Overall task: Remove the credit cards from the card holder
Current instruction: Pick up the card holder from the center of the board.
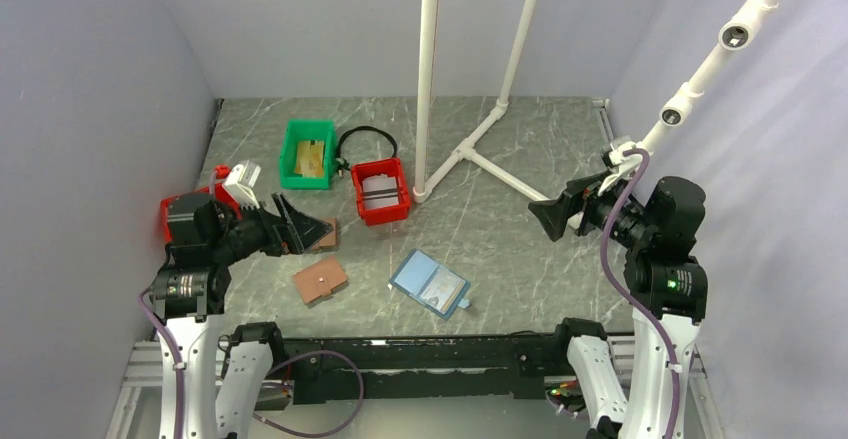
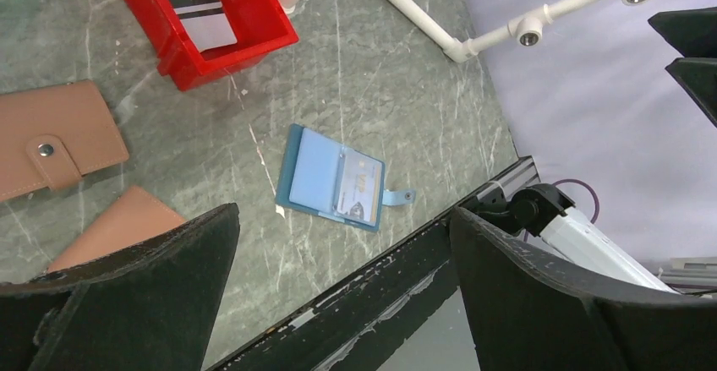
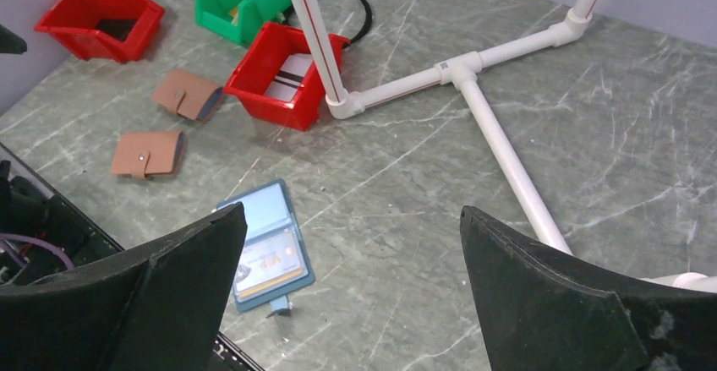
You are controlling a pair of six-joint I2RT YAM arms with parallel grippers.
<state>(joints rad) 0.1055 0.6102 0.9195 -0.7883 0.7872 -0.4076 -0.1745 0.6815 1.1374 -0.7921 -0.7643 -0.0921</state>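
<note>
While left hand (image 1: pixel 312 229) and right hand (image 1: pixel 550 217) gape empty, I log the card holder (image 1: pixel 320 281) shut, insides hidden; second brown holder (image 1: pixel 328 240) half behind left hand from above.

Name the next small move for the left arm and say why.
Probably bring the left end effector down over the closed brown card holder: it is the nearer arm, its jaws stand open and empty, and the holder lies snapped shut with no cards showing.
</note>
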